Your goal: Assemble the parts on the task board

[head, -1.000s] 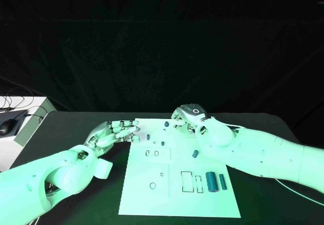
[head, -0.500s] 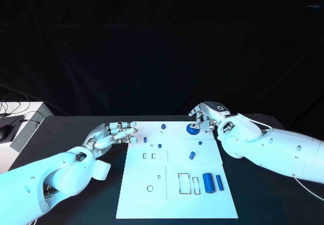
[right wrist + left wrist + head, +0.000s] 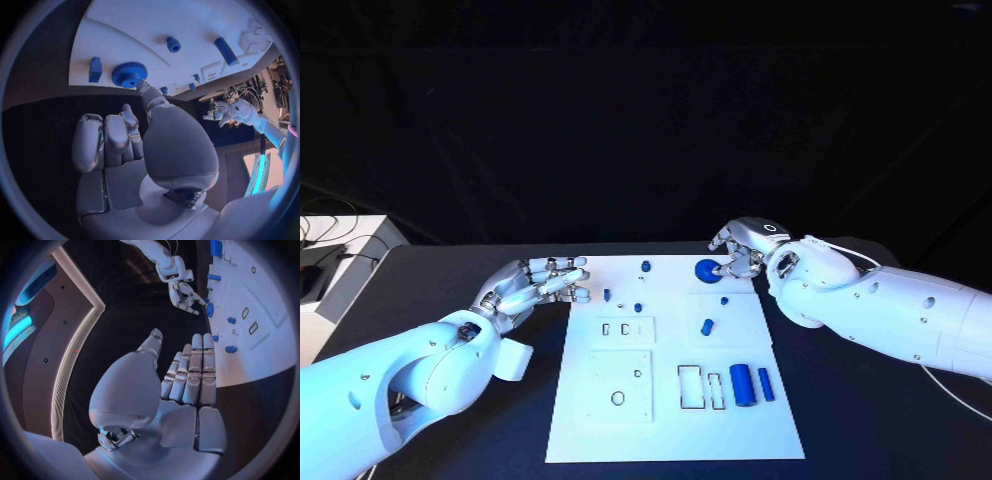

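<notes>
Right hand (image 3: 750,247) is upper right of frame, at the blue gear (image 3: 708,269) on the task board (image 3: 733,420), fingers curled empty; left hand (image 3: 535,284) open; next, another part needs picking.

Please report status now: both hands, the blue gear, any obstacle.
Left hand open, beside task board. Right hand curled, fingers by blue gear. Gear lies on board, unheld. No obstacle seen.
</notes>
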`<state>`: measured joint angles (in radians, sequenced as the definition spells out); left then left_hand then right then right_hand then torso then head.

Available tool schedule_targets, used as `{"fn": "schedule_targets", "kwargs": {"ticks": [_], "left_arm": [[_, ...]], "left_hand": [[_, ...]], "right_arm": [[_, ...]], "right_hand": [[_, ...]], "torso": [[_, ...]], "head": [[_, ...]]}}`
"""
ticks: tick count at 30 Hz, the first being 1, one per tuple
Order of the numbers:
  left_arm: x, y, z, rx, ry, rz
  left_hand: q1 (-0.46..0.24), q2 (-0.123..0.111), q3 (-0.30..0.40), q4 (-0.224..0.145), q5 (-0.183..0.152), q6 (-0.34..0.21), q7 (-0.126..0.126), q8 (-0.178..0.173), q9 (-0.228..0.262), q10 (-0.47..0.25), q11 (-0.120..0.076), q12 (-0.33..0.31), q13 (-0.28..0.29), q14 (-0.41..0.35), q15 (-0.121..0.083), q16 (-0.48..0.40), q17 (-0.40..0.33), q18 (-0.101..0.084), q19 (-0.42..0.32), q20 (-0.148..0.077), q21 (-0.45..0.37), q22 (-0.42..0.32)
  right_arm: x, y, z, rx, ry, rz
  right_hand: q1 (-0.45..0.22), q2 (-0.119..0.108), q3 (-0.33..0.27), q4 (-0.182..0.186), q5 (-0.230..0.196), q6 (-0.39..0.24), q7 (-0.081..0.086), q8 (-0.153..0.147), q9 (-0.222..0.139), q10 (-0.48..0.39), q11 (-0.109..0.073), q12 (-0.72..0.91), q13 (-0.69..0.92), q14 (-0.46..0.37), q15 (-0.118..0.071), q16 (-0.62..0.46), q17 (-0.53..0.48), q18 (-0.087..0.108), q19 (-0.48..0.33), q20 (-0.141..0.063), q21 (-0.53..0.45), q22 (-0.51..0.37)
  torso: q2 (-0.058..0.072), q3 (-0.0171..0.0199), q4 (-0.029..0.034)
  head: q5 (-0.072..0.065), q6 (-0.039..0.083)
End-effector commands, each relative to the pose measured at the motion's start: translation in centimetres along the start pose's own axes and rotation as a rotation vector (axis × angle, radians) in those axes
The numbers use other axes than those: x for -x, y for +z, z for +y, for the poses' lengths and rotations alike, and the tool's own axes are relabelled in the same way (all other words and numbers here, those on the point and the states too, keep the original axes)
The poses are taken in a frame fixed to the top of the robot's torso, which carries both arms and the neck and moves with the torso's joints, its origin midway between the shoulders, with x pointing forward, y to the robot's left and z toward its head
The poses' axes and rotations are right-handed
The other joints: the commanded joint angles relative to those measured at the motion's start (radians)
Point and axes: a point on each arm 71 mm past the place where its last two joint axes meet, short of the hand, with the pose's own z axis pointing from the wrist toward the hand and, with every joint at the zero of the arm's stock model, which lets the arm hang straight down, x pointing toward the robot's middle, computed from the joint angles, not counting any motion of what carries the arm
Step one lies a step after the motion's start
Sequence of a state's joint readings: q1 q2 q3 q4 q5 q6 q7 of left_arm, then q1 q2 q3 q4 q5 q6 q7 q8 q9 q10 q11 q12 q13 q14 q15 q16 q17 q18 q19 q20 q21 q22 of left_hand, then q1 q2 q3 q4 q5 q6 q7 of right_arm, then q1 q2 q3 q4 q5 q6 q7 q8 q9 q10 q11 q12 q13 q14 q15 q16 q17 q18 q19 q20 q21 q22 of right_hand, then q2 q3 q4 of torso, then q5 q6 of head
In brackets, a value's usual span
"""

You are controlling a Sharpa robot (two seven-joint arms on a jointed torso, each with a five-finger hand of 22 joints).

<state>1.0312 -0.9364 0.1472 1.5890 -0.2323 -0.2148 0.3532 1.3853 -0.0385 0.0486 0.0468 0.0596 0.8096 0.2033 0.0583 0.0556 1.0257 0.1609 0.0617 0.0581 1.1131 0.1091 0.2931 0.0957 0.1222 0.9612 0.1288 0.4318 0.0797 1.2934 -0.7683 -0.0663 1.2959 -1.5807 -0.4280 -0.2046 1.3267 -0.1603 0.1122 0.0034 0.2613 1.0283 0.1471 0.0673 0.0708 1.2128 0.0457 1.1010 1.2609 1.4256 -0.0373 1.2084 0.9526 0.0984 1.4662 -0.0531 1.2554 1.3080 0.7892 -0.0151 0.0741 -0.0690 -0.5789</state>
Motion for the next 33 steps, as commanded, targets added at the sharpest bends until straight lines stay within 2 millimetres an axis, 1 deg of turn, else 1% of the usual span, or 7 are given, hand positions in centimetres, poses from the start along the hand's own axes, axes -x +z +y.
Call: {"fn": "schedule_targets", "kwargs": {"ticks": [1,4,5,6,14,22,33], "left_arm": [[-0.2,0.1,0.0,-0.012,-0.004,0.018],[-0.1,0.1,0.0,-0.010,-0.003,0.017],[-0.1,0.1,0.1,-0.009,-0.003,0.016],[-0.1,0.1,0.1,-0.008,-0.002,0.013],[0.1,0.2,0.2,-0.002,0.001,0.004],[0.1,0.2,0.3,0.000,0.001,0.004],[0.2,0.2,0.3,0.003,0.002,0.002]], "left_hand": [[0.004,0.004,0.000,-0.003,-0.003,0.000,0.000,-0.004,-0.001,-0.003,0.001,-0.002,0.001,0.006,-0.001,-0.004,-0.001,-0.008,0.005,0.003,-0.006,0.000],[0.004,0.004,0.000,-0.003,-0.003,0.000,0.000,-0.004,-0.001,-0.003,0.001,-0.002,0.001,0.006,-0.001,-0.004,-0.001,-0.008,0.005,0.003,-0.006,0.000],[0.004,0.004,0.000,-0.003,-0.003,0.000,0.000,-0.004,-0.001,-0.003,0.001,-0.002,0.001,0.006,-0.001,-0.004,-0.001,-0.008,0.005,0.003,-0.006,0.000],[0.004,0.004,0.000,-0.003,-0.003,0.000,0.000,-0.004,-0.001,-0.003,0.001,-0.002,0.001,0.006,-0.001,-0.004,-0.001,-0.008,0.005,0.003,-0.006,0.000],[0.004,0.007,0.001,-0.002,-0.003,-0.003,0.000,-0.004,-0.001,-0.004,0.002,-0.002,0.001,0.006,-0.001,-0.004,-0.001,-0.008,0.005,0.003,-0.006,0.000],[0.004,0.007,0.001,-0.002,-0.003,-0.003,0.000,-0.004,-0.001,-0.004,0.002,-0.002,0.001,0.006,-0.001,-0.004,-0.001,-0.008,0.005,0.003,-0.006,0.000],[0.004,0.006,0.000,-0.001,-0.003,-0.011,0.001,-0.005,-0.002,-0.008,0.003,-0.002,0.001,0.005,0.000,-0.004,-0.001,-0.008,0.005,0.003,-0.006,0.000]], "right_arm": [[-0.5,0.2,0.0,-0.002,-0.017,0.061],[-0.5,0.4,-0.1,-0.013,-0.014,0.058],[-0.5,0.4,-0.2,-0.018,-0.013,0.057],[-0.5,0.5,-0.3,-0.024,-0.009,0.056],[-0.9,0.8,-0.1,-0.044,0.029,0.096],[-1.3,1.2,-0.1,-0.059,0.026,0.120],[-1.7,1.5,-0.3,-0.071,0.022,0.145]], "right_hand": [[-0.009,-0.006,0.001,0.011,0.015,-0.003,0.001,0.001,0.002,0.018,-0.006,0.011,0.008,0.007,0.001,0.011,0.019,-0.011,0.082,0.005,0.016,0.110],[-0.014,-0.001,0.003,0.013,0.039,0.005,-0.001,0.003,0.002,0.021,-0.007,0.014,0.010,0.008,0.000,0.012,0.024,-0.012,0.082,0.004,0.020,0.114],[-0.015,0.004,0.005,0.013,0.058,0.011,-0.002,0.004,0.003,0.023,-0.008,0.015,0.011,0.008,-0.001,0.012,0.026,-0.013,0.083,0.004,0.024,0.117],[-0.016,0.005,0.005,0.010,0.066,0.012,-0.002,0.002,0.002,0.024,-0.009,0.015,0.012,0.009,-0.001,0.013,0.028,-0.014,0.083,0.003,0.025,0.119],[-0.025,0.011,0.005,0.004,0.065,0.014,-0.003,0.001,0.002,0.033,-0.009,0.022,0.021,0.011,-0.002,0.016,0.044,-0.016,0.084,0.003,0.034,0.131],[-0.034,0.012,0.002,0.011,0.064,0.010,-0.002,0.001,0.001,0.029,-0.008,0.017,0.021,0.011,-0.001,0.014,0.046,-0.016,0.084,0.003,0.031,0.132],[-0.044,0.014,-0.001,0.022,0.064,0.008,-0.002,0.001,0.002,0.023,-0.008,0.008,0.017,0.011,0.000,0.011,0.047,-0.015,0.083,0.004,0.027,0.134]], "torso": [[-0.001,-0.0008,0.0008],[0.000,-0.0013,0.0012],[0.000,-0.0017,0.0013],[-0.001,-0.0022,0.0021],[-0.001,-0.0011,0.0002],[-0.001,-0.0010,0.0026],[-0.001,-0.0005,0.0001]], "head": [[-0.003,-0.007],[-0.003,-0.007],[-0.003,-0.008],[-0.003,-0.010],[-0.003,-0.012],[-0.005,-0.015],[-0.001,-0.017]]}}
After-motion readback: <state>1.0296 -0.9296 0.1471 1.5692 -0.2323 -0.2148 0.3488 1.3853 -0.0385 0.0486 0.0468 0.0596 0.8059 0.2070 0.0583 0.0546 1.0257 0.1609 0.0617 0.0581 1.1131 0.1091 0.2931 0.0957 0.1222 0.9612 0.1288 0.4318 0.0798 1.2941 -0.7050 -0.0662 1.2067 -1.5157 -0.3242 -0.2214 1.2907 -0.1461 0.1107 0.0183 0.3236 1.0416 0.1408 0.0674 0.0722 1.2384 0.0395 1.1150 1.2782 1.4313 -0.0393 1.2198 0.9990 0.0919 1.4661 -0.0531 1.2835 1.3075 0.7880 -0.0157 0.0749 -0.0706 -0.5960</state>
